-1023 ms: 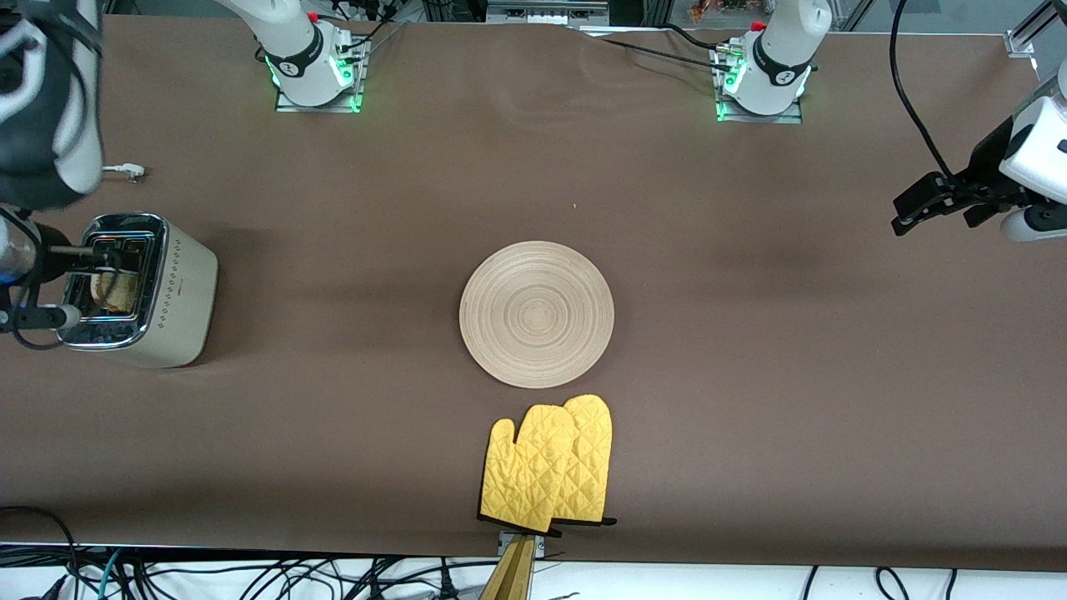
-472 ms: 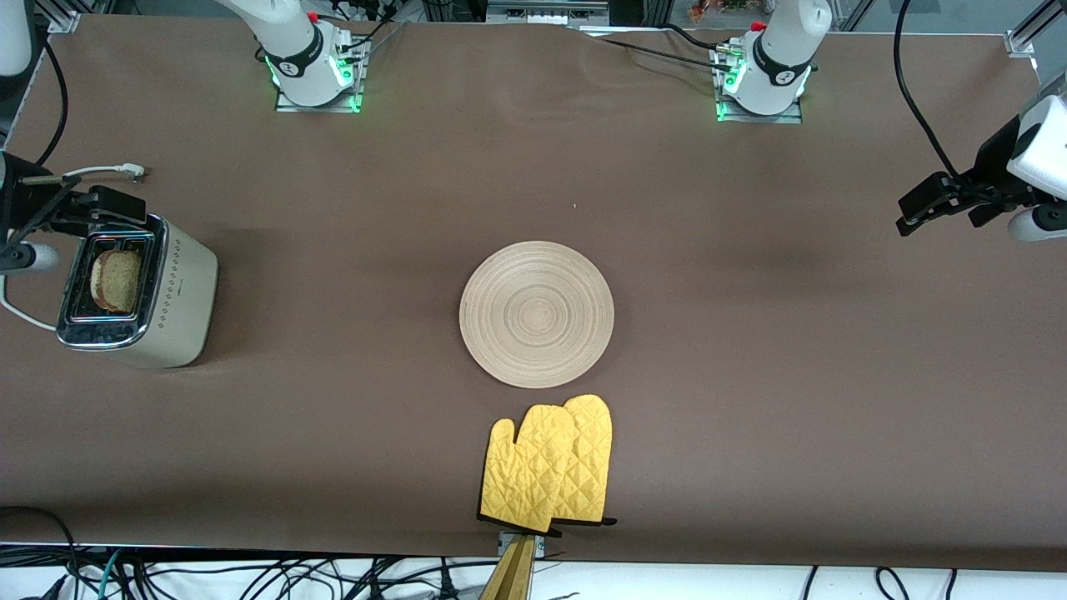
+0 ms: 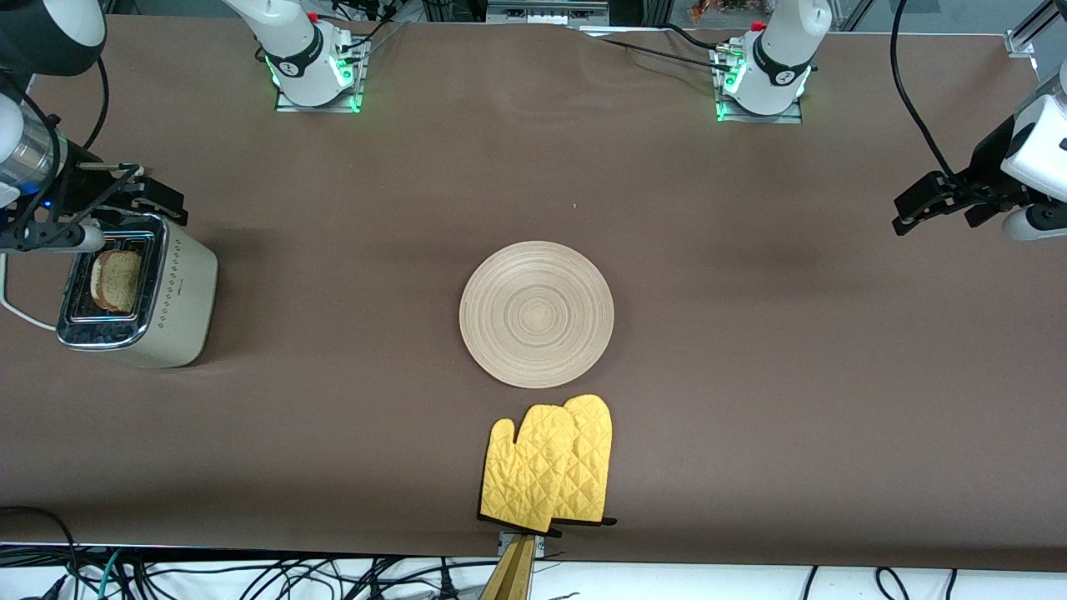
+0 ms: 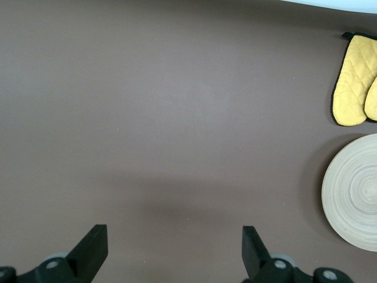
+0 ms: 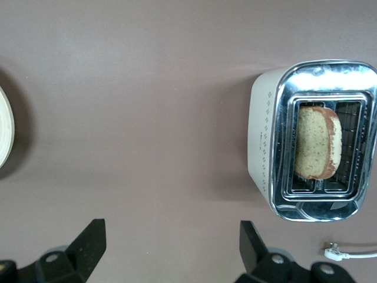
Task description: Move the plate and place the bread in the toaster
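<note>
The light-wood plate [image 3: 536, 314] lies flat at the table's middle; it shows in the left wrist view [image 4: 353, 191], and its edge shows in the right wrist view [image 5: 5, 127]. The cream toaster [image 3: 179, 292] stands at the right arm's end of the table. The bread [image 3: 115, 279] stands in one of its slots, seen also in the right wrist view [image 5: 318, 144] inside the toaster [image 5: 262, 135]. My right gripper [image 3: 154, 198] is open and empty, up beside the toaster's end toward the robots' bases. My left gripper [image 3: 921, 204] is open and empty, waiting at the left arm's end.
Two yellow oven mitts [image 3: 550, 467] lie nearer the front camera than the plate, by the table's edge, also in the left wrist view [image 4: 356, 79]. The toaster's white cord [image 3: 21, 317] runs off the table's end; its plug [image 5: 336, 252] lies on the cloth.
My right gripper has left the bread in the toaster slot, lifted off and moved toward the robots' bases. The left arm has barely moved.
</note>
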### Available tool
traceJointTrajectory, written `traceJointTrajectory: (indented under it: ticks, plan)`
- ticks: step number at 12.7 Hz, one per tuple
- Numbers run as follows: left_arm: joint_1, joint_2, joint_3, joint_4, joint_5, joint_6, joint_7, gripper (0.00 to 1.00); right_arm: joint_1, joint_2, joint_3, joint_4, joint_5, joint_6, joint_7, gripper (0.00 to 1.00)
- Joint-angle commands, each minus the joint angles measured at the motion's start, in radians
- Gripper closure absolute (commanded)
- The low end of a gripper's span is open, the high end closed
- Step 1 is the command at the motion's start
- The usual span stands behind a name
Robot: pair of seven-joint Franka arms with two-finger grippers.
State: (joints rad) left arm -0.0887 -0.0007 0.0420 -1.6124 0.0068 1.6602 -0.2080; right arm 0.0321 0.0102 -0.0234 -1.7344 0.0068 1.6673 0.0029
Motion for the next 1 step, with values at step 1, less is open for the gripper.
traceJointTrajectory:
  ticks: [1]
  plan:
    - [0.001, 0.018, 0.001, 0.037, -0.007, -0.027, -0.001, 0.0, -0.034, -0.058, 0.014, -0.039, 0.001, 0.008, 0.008, 0.0]
